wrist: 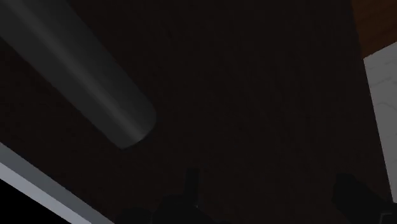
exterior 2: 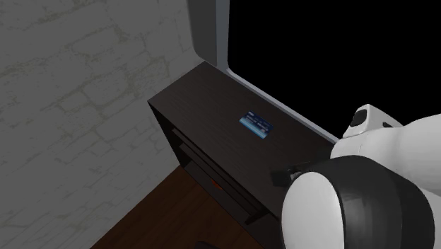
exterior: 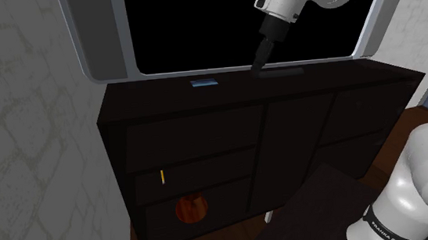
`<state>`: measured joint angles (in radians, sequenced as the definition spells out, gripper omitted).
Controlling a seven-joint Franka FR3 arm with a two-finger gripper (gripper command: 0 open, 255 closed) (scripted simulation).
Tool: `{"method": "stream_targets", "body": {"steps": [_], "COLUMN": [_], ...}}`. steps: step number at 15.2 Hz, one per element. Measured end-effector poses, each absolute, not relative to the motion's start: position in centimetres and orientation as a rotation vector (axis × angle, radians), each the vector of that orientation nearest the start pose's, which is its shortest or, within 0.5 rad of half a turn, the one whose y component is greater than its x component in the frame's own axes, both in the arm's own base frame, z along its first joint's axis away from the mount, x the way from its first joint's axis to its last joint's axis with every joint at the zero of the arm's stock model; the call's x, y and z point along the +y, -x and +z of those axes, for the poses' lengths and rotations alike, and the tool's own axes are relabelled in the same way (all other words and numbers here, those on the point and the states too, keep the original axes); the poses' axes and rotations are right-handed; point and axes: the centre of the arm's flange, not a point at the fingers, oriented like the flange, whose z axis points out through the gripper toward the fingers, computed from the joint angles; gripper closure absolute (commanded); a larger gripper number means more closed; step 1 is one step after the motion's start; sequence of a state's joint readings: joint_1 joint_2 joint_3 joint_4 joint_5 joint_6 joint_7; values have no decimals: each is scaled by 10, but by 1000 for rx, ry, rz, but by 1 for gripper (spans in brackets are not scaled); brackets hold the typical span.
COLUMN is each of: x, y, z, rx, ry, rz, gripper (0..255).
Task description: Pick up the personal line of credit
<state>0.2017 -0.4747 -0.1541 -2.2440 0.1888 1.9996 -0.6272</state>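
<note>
Tool (wrist: 270,184) fingers (wrist: 191,186) spread, empty, over dark cabinet (exterior: 198,136), grey bar (wrist: 95,83) near, blue card (exterior 2: 255,125) well apart

Dark cabinet (exterior: 155,95) with drawers, standing below window. Small blue card (exterior: 202,83) flat on top, near rear edge. Dark grey rod (exterior: 282,72) lying on top toward shoulder view's right, apart from card.

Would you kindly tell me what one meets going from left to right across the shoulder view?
grey wall → left post of the window frame → blue card lying on the dark cabinet → gripper → the arm's white base
</note>
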Motion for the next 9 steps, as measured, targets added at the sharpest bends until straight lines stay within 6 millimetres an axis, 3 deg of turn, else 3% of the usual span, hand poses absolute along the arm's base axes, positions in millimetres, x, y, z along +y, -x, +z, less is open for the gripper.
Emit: {"method": "stream_targets", "body": {"steps": [9], "x": [76], "y": [-522], "z": [567], "rx": [-1337], "ry": [2465], "rz": [-594], "gripper": [0]}}
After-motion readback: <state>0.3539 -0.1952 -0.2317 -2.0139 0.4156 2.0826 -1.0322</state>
